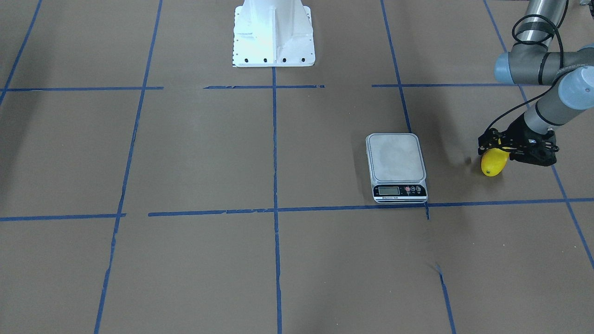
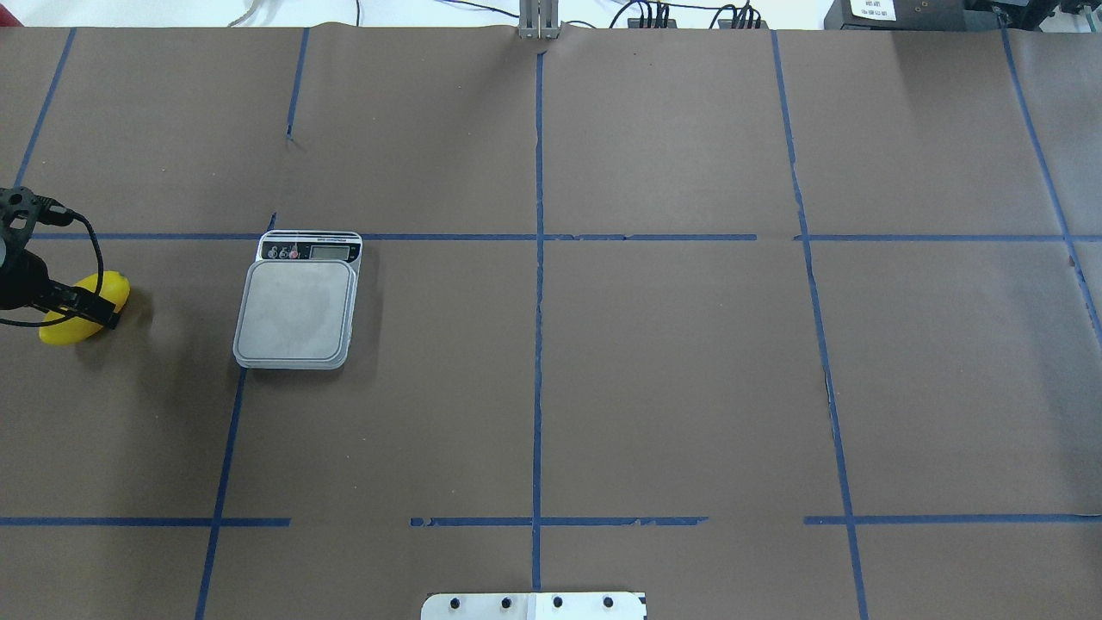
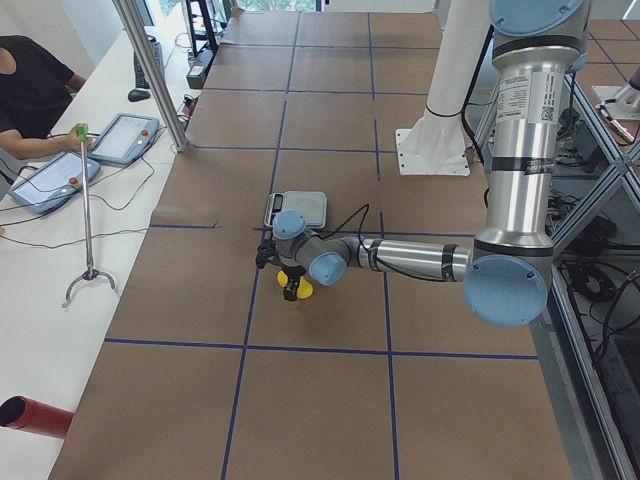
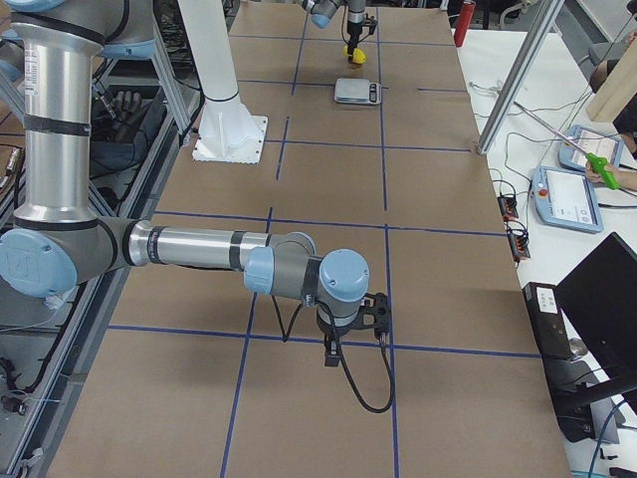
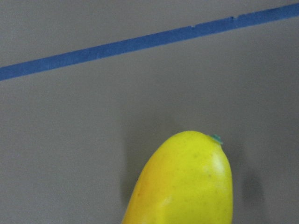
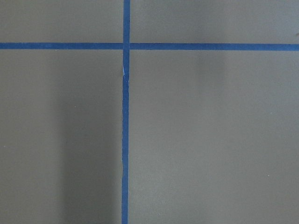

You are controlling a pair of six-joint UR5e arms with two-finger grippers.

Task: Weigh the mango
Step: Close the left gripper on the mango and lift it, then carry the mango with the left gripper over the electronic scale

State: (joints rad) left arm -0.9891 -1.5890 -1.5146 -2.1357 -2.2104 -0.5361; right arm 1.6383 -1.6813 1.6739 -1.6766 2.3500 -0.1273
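The yellow mango (image 1: 493, 163) is on the table's left side, apart from the scale (image 1: 396, 157) with the grey plate and display. My left gripper (image 1: 500, 149) is tilted low over the mango, its black fingers (image 2: 93, 307) open around the fruit's middle. Whether the mango rests on the paper or hangs just above it, I cannot tell. The left wrist view shows the mango's tip (image 5: 187, 182) over brown paper. The scale's plate (image 2: 297, 312) is bare. My right gripper (image 4: 376, 317) shows only in the exterior right view, well above the table; I cannot tell if it is open or shut.
The table is covered in brown paper with blue tape lines (image 2: 538, 301). The white robot base (image 1: 274, 35) stands at the middle of the robot's side. An operator (image 3: 30, 90) and tablets (image 3: 55, 180) are on a side bench beyond the far edge.
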